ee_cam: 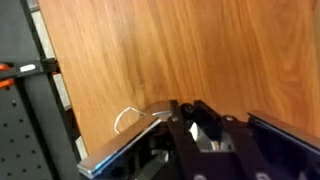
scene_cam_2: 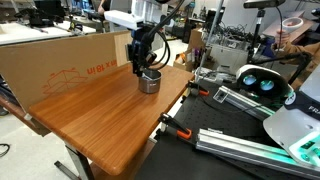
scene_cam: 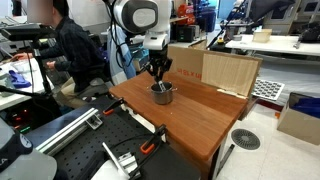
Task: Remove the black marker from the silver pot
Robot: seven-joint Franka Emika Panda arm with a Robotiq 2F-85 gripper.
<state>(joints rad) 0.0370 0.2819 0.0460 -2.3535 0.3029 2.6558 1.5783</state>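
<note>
As end effector hangs over silver pot, interior hidden

Pincer tips hidden in silver pot; black marker indiscernible.

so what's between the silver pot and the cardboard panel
Only bare wood of the table between the silver pot and the cardboard panel, in both exterior views.
</note>
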